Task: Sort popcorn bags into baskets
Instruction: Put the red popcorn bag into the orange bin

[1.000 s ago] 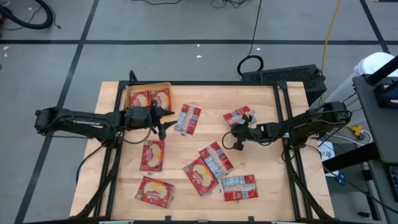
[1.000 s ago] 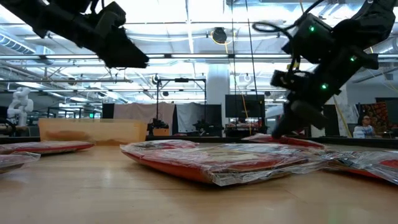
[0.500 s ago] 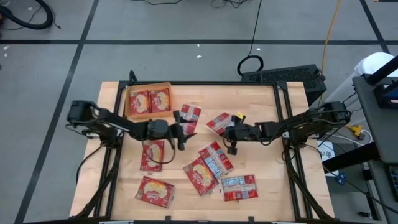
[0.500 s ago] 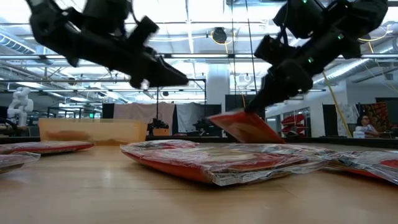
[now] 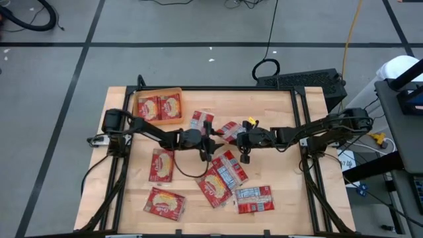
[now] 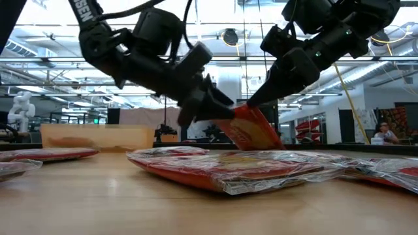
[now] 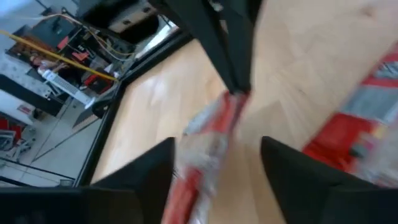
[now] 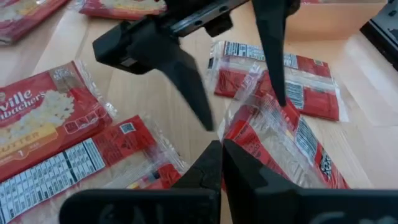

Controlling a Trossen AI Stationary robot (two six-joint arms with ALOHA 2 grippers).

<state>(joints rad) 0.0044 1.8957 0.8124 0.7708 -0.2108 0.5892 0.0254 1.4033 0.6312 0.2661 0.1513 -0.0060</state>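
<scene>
the right gripper (image 5: 239,137) is clamped on a lifted popcorn bag (image 6: 253,128) at table centre, so the left gripper (image 5: 213,141), fingers apart around its free edge, should close squarely before carrying it toward the orange bin (image 5: 157,92) at ten o'clock

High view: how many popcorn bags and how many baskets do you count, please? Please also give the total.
Popcorn bags: 9 (2 in the basket, 6 flat on the table, 1 lifted by the right tool)
Orange basket: 1
Total: 10
</scene>
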